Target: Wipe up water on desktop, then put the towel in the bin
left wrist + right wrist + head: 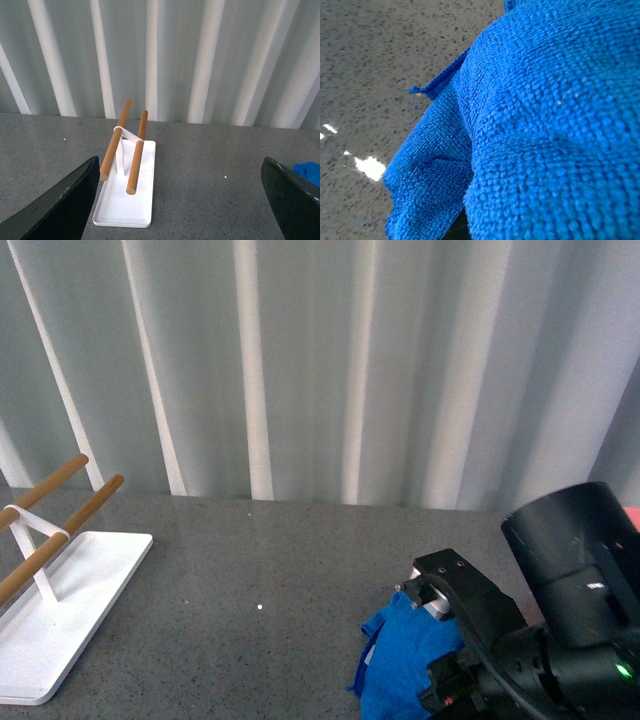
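The bright blue towel [400,665] lies bunched on the dark speckled desktop [260,570] at the front right, with my right gripper [432,612] shut on it from above. In the right wrist view the towel [545,125] fills most of the picture and hides the fingers; the desktop [370,60] shows beside it with bright glints [370,167]. My left gripper [175,210] hangs open over bare desktop with nothing between its fingers [55,205]. An edge of the towel [309,172] peeks past one finger. A salmon-pink sliver of the bin [632,515] shows at the far right.
A white rack [50,630] with two wooden rods [60,515] stands at the left edge of the desktop; it also shows ahead of the left gripper as the rack [125,205]. A ribbed pale wall [320,360] closes the back. A tiny bright speck [260,607] sits mid-table.
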Tool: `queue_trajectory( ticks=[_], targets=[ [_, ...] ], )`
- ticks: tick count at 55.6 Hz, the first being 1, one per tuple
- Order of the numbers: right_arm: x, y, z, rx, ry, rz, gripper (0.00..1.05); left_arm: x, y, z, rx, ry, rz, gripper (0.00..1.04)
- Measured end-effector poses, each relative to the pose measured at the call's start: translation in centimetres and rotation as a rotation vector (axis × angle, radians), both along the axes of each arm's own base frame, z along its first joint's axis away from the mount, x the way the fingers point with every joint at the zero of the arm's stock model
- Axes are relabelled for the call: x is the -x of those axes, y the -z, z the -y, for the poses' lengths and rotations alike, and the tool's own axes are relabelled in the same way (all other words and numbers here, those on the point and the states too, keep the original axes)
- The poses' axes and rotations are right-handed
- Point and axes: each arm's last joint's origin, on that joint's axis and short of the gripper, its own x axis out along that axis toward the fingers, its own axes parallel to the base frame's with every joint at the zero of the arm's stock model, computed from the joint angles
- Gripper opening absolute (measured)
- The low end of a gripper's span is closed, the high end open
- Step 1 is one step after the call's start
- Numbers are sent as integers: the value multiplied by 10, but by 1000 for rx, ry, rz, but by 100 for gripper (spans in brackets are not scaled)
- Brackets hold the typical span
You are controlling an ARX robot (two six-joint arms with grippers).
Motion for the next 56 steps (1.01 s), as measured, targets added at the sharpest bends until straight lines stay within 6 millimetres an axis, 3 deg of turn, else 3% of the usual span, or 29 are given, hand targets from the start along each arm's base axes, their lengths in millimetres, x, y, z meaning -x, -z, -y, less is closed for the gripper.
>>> queue_trajectory(
  ticks=[8,23,31,37,45,56],
  targets=[
    [-26,8,-5,69,7,-49,5,0,0,0,0,0,0,98],
    [-78,6,-24,116,0,-44,5,0,0,0,0,0,0,98],
    [-103,4,-43,109,-19,-19,5,0,0,0,0,0,0,98],
    [-124,2,-68,69,-63,20,5,0,0,0,0,0,0,98],
    [-126,1,-105,-6,-159,36,5,0,0,0,-1,0,0,98],
    [-104,4,-136,-79,-245,25,5,0,0,0,-1,0,0,98]
  ],
)
